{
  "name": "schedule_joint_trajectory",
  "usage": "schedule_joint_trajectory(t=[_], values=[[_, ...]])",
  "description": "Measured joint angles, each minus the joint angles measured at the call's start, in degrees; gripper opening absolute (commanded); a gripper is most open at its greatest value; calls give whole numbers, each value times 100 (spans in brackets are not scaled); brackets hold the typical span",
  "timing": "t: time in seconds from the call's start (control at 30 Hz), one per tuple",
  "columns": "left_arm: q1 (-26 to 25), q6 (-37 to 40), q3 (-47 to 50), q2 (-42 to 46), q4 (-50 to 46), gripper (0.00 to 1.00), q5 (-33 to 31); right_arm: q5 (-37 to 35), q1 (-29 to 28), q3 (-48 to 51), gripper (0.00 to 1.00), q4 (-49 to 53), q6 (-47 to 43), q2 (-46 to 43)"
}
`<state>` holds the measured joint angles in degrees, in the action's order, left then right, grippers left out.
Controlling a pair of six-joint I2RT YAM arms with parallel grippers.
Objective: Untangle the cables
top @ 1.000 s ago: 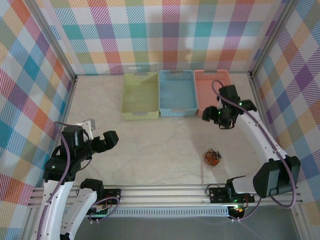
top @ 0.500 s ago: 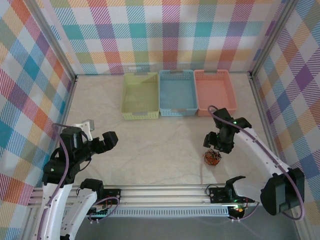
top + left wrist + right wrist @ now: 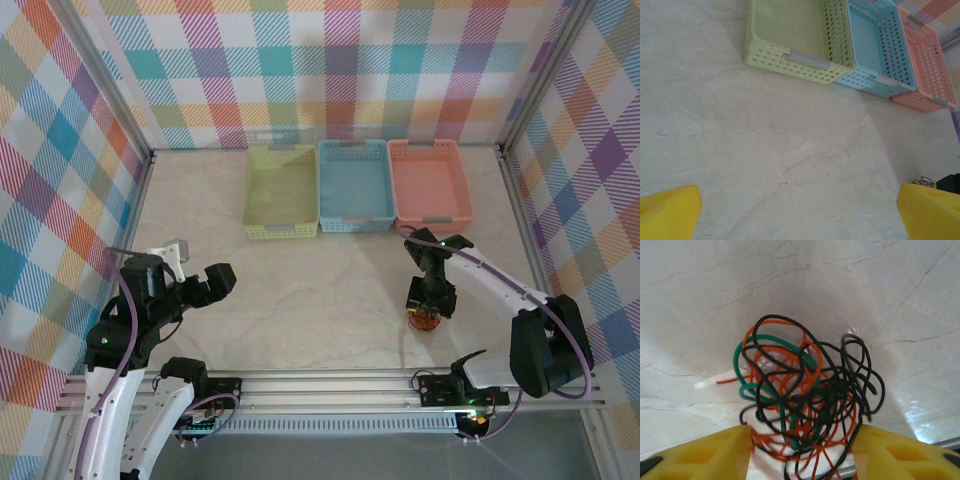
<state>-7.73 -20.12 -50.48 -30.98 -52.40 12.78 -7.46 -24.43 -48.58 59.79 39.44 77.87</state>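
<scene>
Now: a small tangle of thin orange, black and green cables (image 3: 805,395) is being straddled by the right gripper (image 3: 801,442) on the pale marbled tabletop (image 3: 700,300).

Its yellow padded fingers (image 3: 705,452) are being held apart, one on each side of the bundle's lower loops, with nothing pinched yet. From above, the bundle is lying near the front rail, right of centre and well apart from the three perforated plastic baskets (image 3: 346,222). The left gripper (image 3: 797,202) is being held spread wide over bare table. The wires are being judged as very light, limp and springy, likely to slip or drag as one clump. An outer loop, such as the black one on the right, is being judged the best place to take hold, not the dense core.
</scene>
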Motion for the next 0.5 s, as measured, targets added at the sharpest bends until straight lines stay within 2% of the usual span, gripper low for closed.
schedule_joint_trajectory(t=[0.13, 0.17, 0.2, 0.23, 0.37, 0.5], values=[[0, 0, 7, 0, 2, 100, 0, 9, -11, 26, 23, -120, 20, 94], [0, 0, 9, 0, 2, 100, 0, 15, -13, 26, 11, -160, 7, 96], [0, 0, 9, 0, 2, 100, 0, 22, -17, 26, 3, -188, -9, 94], [0, 0, 9, 0, 2, 100, 0, 46, -17, 26, 0, -210, -52, 92], [-11, 0, 9, -2, 2, 100, -2, 236, -28, -184, 0, -210, -280, 24], [-13, 0, 9, -2, 2, 100, -20, 706, -48, -903, 0, -354, -525, -186]])
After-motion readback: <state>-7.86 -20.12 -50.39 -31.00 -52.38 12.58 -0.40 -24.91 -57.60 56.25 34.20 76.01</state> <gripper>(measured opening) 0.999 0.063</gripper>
